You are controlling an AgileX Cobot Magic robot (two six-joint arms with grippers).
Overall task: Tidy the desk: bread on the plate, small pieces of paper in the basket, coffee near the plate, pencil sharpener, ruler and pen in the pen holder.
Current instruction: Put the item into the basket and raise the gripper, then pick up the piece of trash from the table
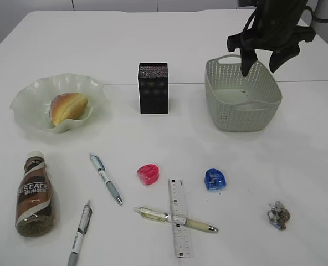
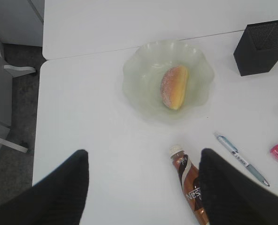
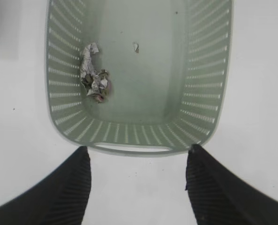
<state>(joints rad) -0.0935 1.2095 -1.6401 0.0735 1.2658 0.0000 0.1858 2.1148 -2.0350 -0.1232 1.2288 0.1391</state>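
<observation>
Grey-green basket (image 3: 209,117) has one crumpled paper wad (image 3: 94,75) inside near its wall, right gripper (image 1: 262,65) hanging just above its rim with jaws apart and empty, left gripper (image 2: 143,187) apart too.

In the left wrist view, a strip of dark grey floor (image 2: 12,98) runs down the frame's left edge, well off to the left of the left gripper (image 2: 143,197). On it are two pale, angled bracket-like furniture parts, one ahead-left (image 2: 18,70) and one nearer, approx. level w/ the fingers (image 2: 8,144); what they belong to can't be told. A light grey cabinet face (image 2: 14,21) fills the far corner, ahead & left. In the exterior view, pale wall panels (image 1: 114,4) w/ vertical seams stand far behind and left of the right gripper (image 1: 262,64), and a black cable (image 1: 327,16) loops just above-right of it.
</observation>
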